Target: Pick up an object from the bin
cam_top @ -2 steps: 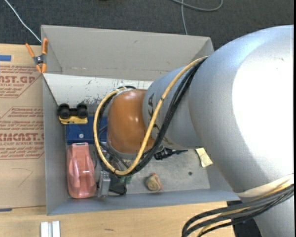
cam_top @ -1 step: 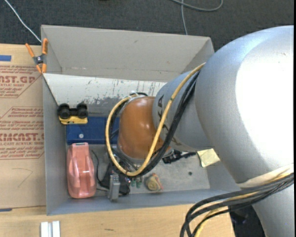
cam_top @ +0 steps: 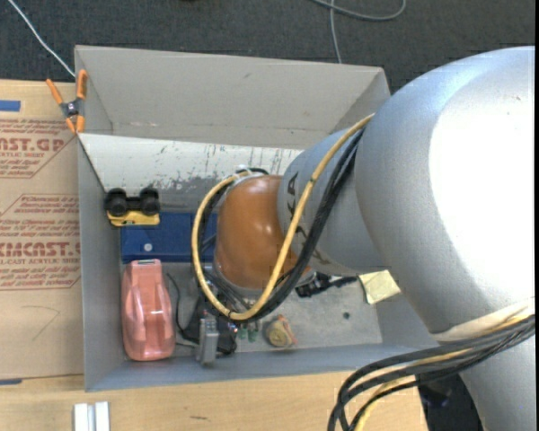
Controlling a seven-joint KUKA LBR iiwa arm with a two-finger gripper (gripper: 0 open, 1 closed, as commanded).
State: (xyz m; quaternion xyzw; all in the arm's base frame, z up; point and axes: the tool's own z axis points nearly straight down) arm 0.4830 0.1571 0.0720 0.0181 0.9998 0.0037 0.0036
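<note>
The pincer [cam_top: 208, 341] hangs low by the near wall of the bin [cam_top: 225, 88], below the arm's orange cover [cam_top: 247, 232], and I cannot tell whether it is open or closed, or whether it has hold of anything. Just to its left lies a pink plastic piece [cam_top: 147, 311], in the bin's near left corner, its long axis running from the near wall toward the far one with the broader end nearest. A blue box [cam_top: 153, 239] sits behind it, and a small tan lump [cam_top: 278, 332] lies on the pincer's other side.
</note>
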